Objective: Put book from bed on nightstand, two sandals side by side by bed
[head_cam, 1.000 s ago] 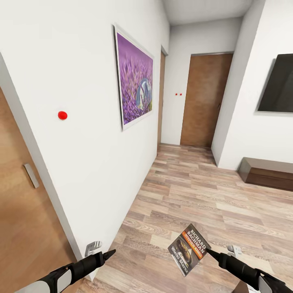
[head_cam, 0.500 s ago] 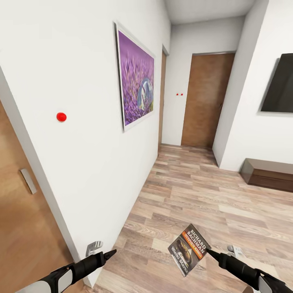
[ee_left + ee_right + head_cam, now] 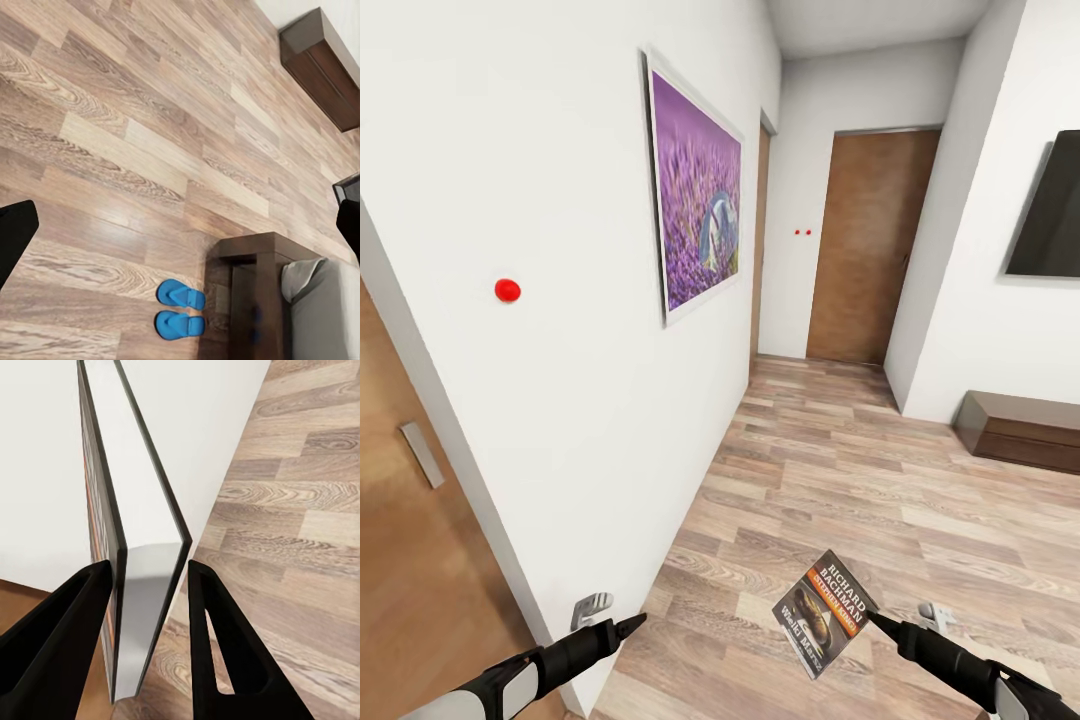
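1. The robot stands in a hallway with white walls and a wood-plank floor (image 3: 830, 480); two brown doors, one near on the left (image 3: 420, 560) and one far at the end (image 3: 870, 245), are closed.
2. The right gripper (image 3: 875, 620) holds the book (image 3: 823, 612) by one edge, above the floor. The cover faces up, tilted, with an orange band and white letters.
3. In the right wrist view, the book (image 3: 124, 585) stands between the two black fingers (image 3: 60, 637), and the jaws are closed onto it from both sides.
4. The left gripper (image 3: 630, 624) points forward near the wall corner. Its jaws are open and hold nothing.
5. In the left wrist view, the two blue sandals (image 3: 180, 309) lie side by side on the floor, just beside the dark wooden corner of the bed (image 3: 259, 259). A part of the pale mattress (image 3: 322, 315) is seen there too.
6. A large purple picture (image 3: 695, 195) hangs on the left wall, and a red dot (image 3: 507, 290) is on the same wall nearer to the robot.
7. On the right, a black screen (image 3: 1050, 205) is on the wall, above a low dark-brown cabinet (image 3: 1020, 428) on the floor.
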